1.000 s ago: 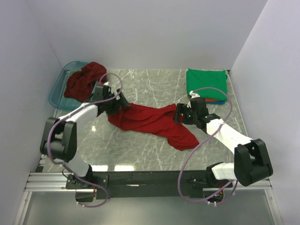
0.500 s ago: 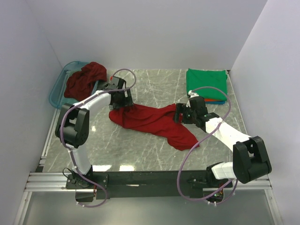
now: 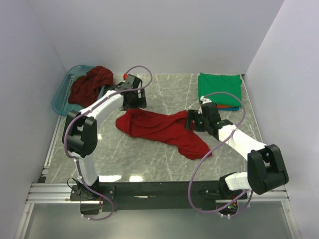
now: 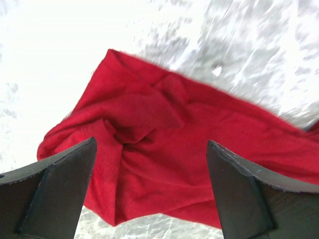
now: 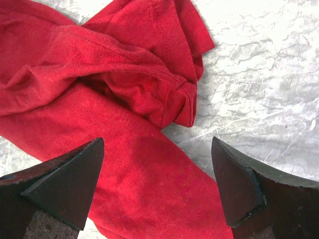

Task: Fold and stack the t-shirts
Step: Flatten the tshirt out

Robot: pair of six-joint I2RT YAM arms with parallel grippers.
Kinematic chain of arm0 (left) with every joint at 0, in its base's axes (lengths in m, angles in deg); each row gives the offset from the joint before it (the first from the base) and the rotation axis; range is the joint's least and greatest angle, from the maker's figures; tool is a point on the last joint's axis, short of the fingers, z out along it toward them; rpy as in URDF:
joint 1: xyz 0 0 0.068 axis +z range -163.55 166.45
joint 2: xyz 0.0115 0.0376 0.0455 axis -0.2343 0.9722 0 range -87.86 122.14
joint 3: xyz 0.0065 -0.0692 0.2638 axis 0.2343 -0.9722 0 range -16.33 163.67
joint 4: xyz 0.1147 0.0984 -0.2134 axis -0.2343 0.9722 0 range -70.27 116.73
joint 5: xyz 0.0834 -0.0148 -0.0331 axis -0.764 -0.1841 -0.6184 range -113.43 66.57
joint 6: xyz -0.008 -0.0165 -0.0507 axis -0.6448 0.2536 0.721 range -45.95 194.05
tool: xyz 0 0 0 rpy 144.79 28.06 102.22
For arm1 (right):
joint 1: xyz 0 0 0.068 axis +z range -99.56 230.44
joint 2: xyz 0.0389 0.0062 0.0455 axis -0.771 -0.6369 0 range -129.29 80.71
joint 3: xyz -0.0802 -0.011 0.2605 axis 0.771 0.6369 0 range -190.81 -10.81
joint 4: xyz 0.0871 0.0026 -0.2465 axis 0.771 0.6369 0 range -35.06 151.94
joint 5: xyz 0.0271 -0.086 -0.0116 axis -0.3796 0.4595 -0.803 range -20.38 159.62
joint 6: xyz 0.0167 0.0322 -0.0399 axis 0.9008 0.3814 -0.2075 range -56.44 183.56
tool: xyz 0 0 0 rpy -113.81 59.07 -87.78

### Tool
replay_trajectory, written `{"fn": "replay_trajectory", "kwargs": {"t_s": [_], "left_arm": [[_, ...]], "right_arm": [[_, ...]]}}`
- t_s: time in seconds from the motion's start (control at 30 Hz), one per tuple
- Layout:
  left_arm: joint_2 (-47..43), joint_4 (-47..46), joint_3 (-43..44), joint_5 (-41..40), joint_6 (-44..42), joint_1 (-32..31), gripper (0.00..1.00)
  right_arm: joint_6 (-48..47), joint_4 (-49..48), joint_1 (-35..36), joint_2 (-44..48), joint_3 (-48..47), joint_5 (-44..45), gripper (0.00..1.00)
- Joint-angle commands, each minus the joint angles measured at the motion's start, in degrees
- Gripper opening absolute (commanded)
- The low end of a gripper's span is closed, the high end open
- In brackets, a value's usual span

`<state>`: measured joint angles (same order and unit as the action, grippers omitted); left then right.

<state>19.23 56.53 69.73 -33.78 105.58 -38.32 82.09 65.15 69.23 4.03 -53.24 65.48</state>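
Here, the bright red t-shirt [image 3: 162,130] lies crumpled in a long heap across the middle of the marble table [image 3: 164,89]. The left gripper [image 3: 135,101] hangs just off its eleven o'clock end and the right gripper [image 3: 190,121] sits over its three o'clock end, both with jaws wide apart and holding nothing. To spread it well, each should probably pinch a single layer at a hem or sleeve edge and draw outward, clear of the folded green t-shirt [image 3: 220,87] at two o'clock.
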Motion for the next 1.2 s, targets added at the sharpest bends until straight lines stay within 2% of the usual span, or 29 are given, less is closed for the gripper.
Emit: {"fn": "replay_trajectory", "kwargs": {"t_s": [0.0,0.3,0.4,0.47,0.5,0.53,0.6,0.7,0.87,0.9,0.93,1.17], "left_arm": [[1.54,1.97,4.29,-1.7,-0.94,-0.27,0.96],[10.94,2.58,10.35,-0.38,-3.05,-0.27,0.86],[12.7,4.15,11.14,-0.72,-2.96,-0.27,0.72],[12.53,4.07,10.62,-1.51,-2.53,-0.27,0.47],[12.18,4.07,9.92,-1.95,-2.26,-0.27,0.38],[11.05,3.9,9.57,-2.22,-1.39,-0.27,0.22],[9.55,3.2,7.73,-3.27,-0.59,-0.27,0.13],[5.6,2.23,5.27,-3.62,0.55,-0.27,0.07],[-1.17,0.12,0.78,-3.19,1.52,-0.19,0.11],[-1.61,-0.14,-0.36,-2.84,1.52,-0.19,0.09],[-2.32,-0.32,-0.89,-2.05,1.43,-0.19,0.01],[-7.5,-1.99,-7.38,-2.65,3.27,-0.01,0.0]], "right_arm": [[-0.77,-2.22,0.37,0.75,-0.37,1.15,0.94],[-1.12,-2.31,0.37,0.57,-0.19,2.47,0.94],[-1.38,-2.13,0.37,0.75,-0.02,3.0,0.94],[-1.12,-2.31,0.37,0.75,0.16,3.0,0.94],[-1.03,-2.39,0.37,0.75,0.07,2.91,0.94],[-1.12,-2.22,0.29,0.66,-0.1,2.91,0.94],[-1.03,-2.04,0.37,0.57,-0.19,3.0,0.93],[-1.12,-1.96,0.37,0.92,-0.37,2.74,0.93],[-0.86,-2.22,0.29,1.1,-0.37,1.77,0.92],[-0.68,-2.22,0.37,1.01,-0.45,1.68,0.92],[-0.59,-2.22,0.37,1.01,-0.54,1.42,0.92],[-1.3,-1.52,0.37,1.19,-0.98,2.91,0.91]]}}
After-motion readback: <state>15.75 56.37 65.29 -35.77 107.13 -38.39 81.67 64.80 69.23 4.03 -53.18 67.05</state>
